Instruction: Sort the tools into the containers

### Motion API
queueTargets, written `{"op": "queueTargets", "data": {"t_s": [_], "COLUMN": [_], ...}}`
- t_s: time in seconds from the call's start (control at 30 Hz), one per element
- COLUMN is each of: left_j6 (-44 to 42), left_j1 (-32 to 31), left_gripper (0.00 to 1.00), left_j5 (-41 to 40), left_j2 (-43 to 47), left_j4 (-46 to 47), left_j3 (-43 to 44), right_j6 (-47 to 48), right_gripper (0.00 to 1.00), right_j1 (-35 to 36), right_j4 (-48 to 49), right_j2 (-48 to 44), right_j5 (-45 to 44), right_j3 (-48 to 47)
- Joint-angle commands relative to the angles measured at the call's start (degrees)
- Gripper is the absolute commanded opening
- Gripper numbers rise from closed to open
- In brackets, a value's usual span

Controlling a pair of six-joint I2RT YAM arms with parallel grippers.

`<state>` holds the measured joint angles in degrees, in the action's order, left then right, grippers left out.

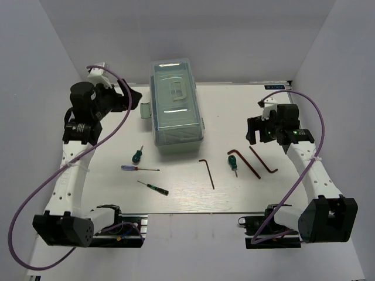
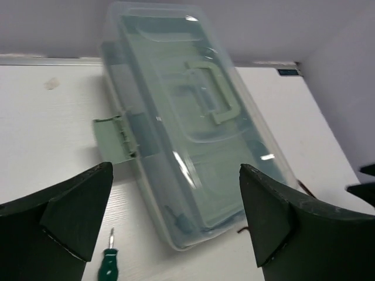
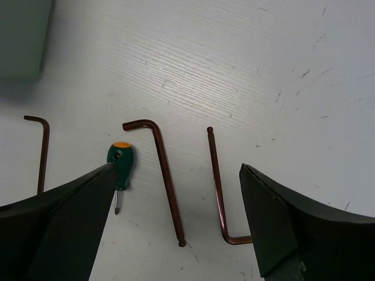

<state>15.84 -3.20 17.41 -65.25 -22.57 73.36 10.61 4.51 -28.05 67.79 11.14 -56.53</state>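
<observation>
Hovering wide open, your left gripper (image 2: 176, 199) is holding nothing; the pale green toolbox (image 2: 193, 146), lid down, is lying ahead of and between its fingers, with a green-handled screwdriver (image 2: 108, 266) just inside the left finger. Your right gripper (image 3: 177, 170) is hanging open and empty too: a second stubby screwdriver (image 3: 120, 167) is lying beside its left finger, two reddish-brown hex keys (image 3: 165, 175) between the fingers, a third key (image 3: 42, 152) ahead of the left finger

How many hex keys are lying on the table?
3. The first key lies alone in the middle, the second key beside the green screwdriver, and the third key rightmost. The shut toolbox may hide more.
</observation>
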Motion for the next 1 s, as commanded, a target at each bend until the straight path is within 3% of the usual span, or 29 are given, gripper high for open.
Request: {"op": "queueTargets", "data": {"t_s": [0.0,0.13,0.17,0.2,0.23,0.27,0.37,0.4,0.43,0.47,0.5,0.53,0.57,0.6,0.63,0.67,0.73,0.97], "left_j6": [1.3,1.1,1.1,-0.3,-0.3,-0.8,-0.8,0.3,1.1,2.1,2.6,2.6,2.6,2.6,2.6,2.6,3.2,5.0], "left_j1": [-0.8,-2.8,-3.4,-4.6,-5.3,-6.0,-8.9,-9.6,-11.0,-11.6,-12.3,-13.7,-14.6,-15.4,-16.9,-17.5,-18.1,-20.7], "left_gripper": [0.99,0.80,0.67,0.62,0.55,0.38,0.11,0.00,0.00,0.00,0.06,0.10,0.17,0.54,0.71,0.78,0.84,0.83], "left_j5": [12.0,17.4,17.4,18.0,18.0,18.0,16.9,16.9,16.3,16.3,15.8,14.8,13.5,10.5,9.1,5.9,3.4,-4.6], "left_j2": [-6.4,-15.7,-17.5,-19.4,-21.2,-24.7,-29.6,-32.1,-33.3,-34.5,-36.0,-39.9,-41.9,-43.5,-44.9,-47.0,-48.4,-52.4], "left_j4": [2.9,1.8,1.0,-1.4,-2.6,-3.6,-6.8,-6.8,-6.8,-6.8,-7.3,-11.1,-13.4,-15.2,-17.8,-19.1,-20.8,-26.6], "left_j3": [2.9,11.9,14.0,16.3,21.0,23.2,30.9,32.0,33.1,33.6,36.0,38.1,40.5,44.3,45.7,47.0,50.0,54.5], "right_j6": [1.9,6.4,10.3,11.4,12.2,12.0,8.8,8.6,8.5,8.4,8.1,7.7,6.5,6.0,5.6,4.3,3.5,1.9], "right_gripper": [0.90,0.88,0.75,0.55,0.30,0.00,0.00,0.08,0.60,0.61,0.77,0.86,0.90,0.90,0.90,0.90,0.90,0.90], "right_j1": [0.1,0.1,0.2,0.1,0.1,0.0,-0.2,0.1,0.2,0.1,0.1,0.1,0.0,0.1,0.1,0.1,0.0,0.0], "right_j4": [-0.8,-3.2,-4.8,-6.2,-6.8,-7.7,-8.4,-8.4,-8.6,-8.6,-8.2,-8.1,-7.9,-7.6,-7.3,-7.3,-6.3,-5.3], "right_j2": [-1.5,-1.2,-1.0,-0.8,-0.6,0.0,1.9,2.0,2.4,2.4,3.0,3.1,3.1,3.8,4.3,4.4,4.8,6.3], "right_j5": [2.7,7.7,9.7,10.6,12.7,12.8,11.5,11.1,11.2,11.2,11.5,11.5,11.7,12.0,12.2,12.3,12.1,11.8], "right_j3": [-0.4,-1.3,-1.5,-1.6,-2.0,-2.4,-3.9,-5.4,-6.0,-6.0,-6.7,-6.9,-7.3,-7.7,-7.9,-8.2,-8.2,-8.5]}}
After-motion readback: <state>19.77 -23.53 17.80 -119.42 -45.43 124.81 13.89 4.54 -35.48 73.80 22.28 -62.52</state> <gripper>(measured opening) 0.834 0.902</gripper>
